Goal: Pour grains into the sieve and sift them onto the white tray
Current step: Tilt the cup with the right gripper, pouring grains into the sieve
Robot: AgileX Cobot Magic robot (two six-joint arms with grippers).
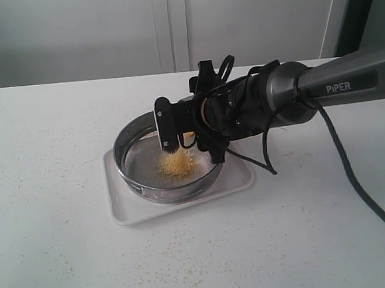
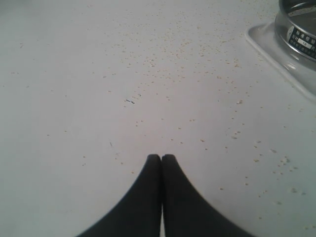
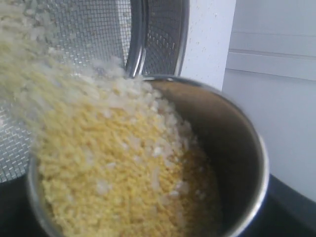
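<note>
The sieve (image 1: 128, 137), a wide steel ring with a mesh bottom, sits on the white tray (image 1: 128, 214). My right gripper (image 1: 181, 126) hangs over the sieve, shut on a small steel cup (image 3: 249, 148) that is tipped over. Yellow and pale grains (image 3: 113, 163) stream out of the cup onto the mesh (image 3: 89, 29). A small heap of grains (image 1: 174, 164) lies in the sieve. My left gripper (image 2: 161, 158) is shut and empty, low over the bare table, apart from the tray corner (image 2: 266, 44) and the sieve wall (image 2: 296, 29). It does not show in the exterior view.
Stray grains (image 2: 163, 64) are scattered over the white table (image 1: 47, 162) beside the tray. The right arm and its cable (image 1: 344, 159) stretch in from the right. A pale wall stands behind the table's far edge.
</note>
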